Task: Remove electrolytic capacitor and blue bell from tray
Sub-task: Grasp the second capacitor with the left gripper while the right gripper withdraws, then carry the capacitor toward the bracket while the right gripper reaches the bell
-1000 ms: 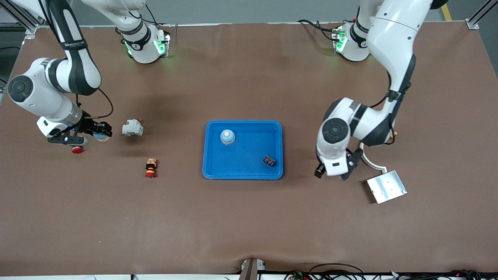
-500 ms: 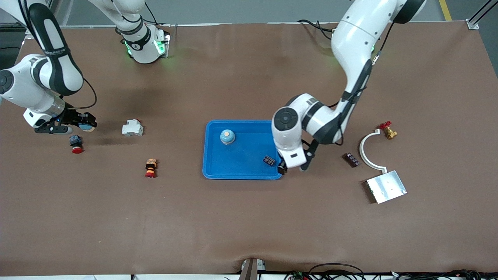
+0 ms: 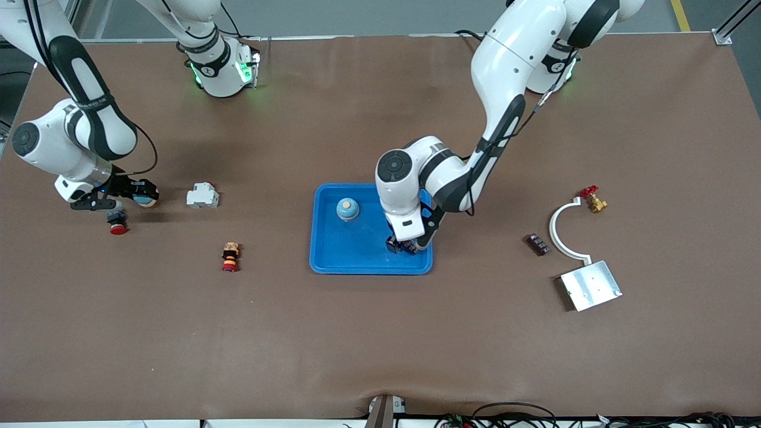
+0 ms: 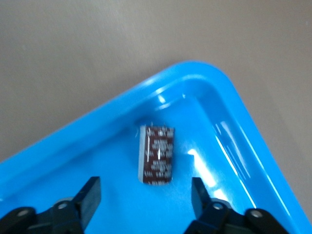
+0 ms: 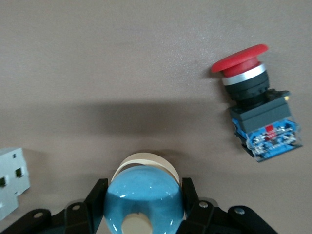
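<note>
A: Over the tray's (image 3: pixel 333 261) corner toward the left arm's end, nearest the front camera, what did the left gripper (image 4: pixel 146 202) have?

B: Nothing yet. The electrolytic capacitor (image 4: pixel 157 154) lay flat on the tray floor, just beside the rim at that corner. The black fingers (image 4: pixel 88 196) stood parted on either side of the capacitor's line, wider than its body and not touching it. I judged that spread was set to straddle the part for a grasp.

A: And the bell?

B: One blue bell (image 3: pixel 347 208) sat upright in the tray, farther from the front camera than the capacitor and well apart from it, untouched.

A: Where was the right gripper (image 5: pixel 145 199)?

B: Well away from the tray, toward the right arm's end of the table, clamped on a second blue bell (image 5: pixel 144 197). It hung over bare table, near a red mushroom pushbutton (image 5: pixel 253 107) and a white block (image 3: pixel 202 195), likely about to set that bell down.

A: Anything else off the tray?

B: A second dark capacitor (image 3: pixel 537 244) near a silver plate (image 3: pixel 591 285), toward the left arm's end.
</note>
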You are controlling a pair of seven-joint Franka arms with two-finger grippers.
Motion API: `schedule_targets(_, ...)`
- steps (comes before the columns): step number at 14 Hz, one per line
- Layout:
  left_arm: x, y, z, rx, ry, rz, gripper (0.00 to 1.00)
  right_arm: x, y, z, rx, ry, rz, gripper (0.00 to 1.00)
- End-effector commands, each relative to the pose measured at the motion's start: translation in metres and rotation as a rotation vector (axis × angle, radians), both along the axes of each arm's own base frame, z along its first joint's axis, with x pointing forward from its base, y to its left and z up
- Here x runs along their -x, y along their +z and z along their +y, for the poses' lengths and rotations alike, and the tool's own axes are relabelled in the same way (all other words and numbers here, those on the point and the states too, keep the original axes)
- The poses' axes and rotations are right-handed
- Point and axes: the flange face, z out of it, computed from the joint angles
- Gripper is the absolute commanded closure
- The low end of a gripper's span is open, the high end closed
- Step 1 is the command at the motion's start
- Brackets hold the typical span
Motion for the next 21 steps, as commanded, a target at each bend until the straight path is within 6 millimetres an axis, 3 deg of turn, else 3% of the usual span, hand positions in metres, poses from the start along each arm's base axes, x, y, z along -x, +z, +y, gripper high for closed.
schedule_targets(1, -0.008, -0.013, 0.000, 0.000, 0.013, -0.021, 0.28, -0.003, -0.012, 0.002, -0.005, -0.004, -0.018, 1.00)
schedule_targets(3, -0.007, -0.014, 0.000, 0.005, 0.009, -0.024, 0.43, -0.002, -0.019, 0.003, -0.005, -0.007, -0.016, 1.00)
schedule_targets(5, -0.009, -0.014, 0.001, 0.005, 0.015, -0.025, 0.44, -0.003, -0.021, 0.003, -0.006, -0.007, -0.013, 1.00)
schedule_targets(6, -0.008, -0.016, 0.001, 0.003, 0.012, -0.022, 0.52, -0.005, -0.020, 0.003, -0.005, -0.005, -0.016, 0.59)
schedule_targets(7, -0.008, -0.014, 0.000, 0.004, 0.010, -0.024, 0.68, -0.007, -0.019, 0.002, -0.004, -0.007, -0.020, 0.01)
schedule_targets(8, -0.008, -0.009, -0.001, 0.013, 0.023, -0.027, 0.90, -0.007, -0.017, 0.001, -0.004, -0.009, -0.019, 0.00)
schedule_targets(9, -0.010, -0.002, -0.001, 0.021, 0.050, -0.037, 1.00, -0.008, -0.014, 0.002, -0.005, -0.007, -0.019, 0.00)
schedule_targets(11, -0.015, 0.024, 0.000, 0.031, 0.059, -0.060, 1.00, -0.015, -0.001, 0.004, 0.000, -0.001, -0.038, 0.00)
schedule_targets(14, -0.025, 0.058, 0.007, 0.031, 0.048, -0.082, 1.00, -0.038, 0.047, 0.021, -0.038, -0.043, 0.020, 0.00)
schedule_targets(16, -0.034, 0.075, 0.020, 0.013, 0.026, -0.082, 1.00, -0.053, 0.091, 0.058, -0.029, -0.083, 0.010, 0.00)
schedule_targets(18, -0.036, 0.085, 0.048, -0.088, -0.067, -0.010, 1.00, -0.057, 0.122, 0.093, -0.027, -0.124, 0.012, 0.00)
schedule_targets(21, -0.043, 0.090, 0.116, -0.159, -0.127, 0.067, 1.00, -0.061, 0.155, 0.189, -0.013, -0.264, 0.012, 0.00)
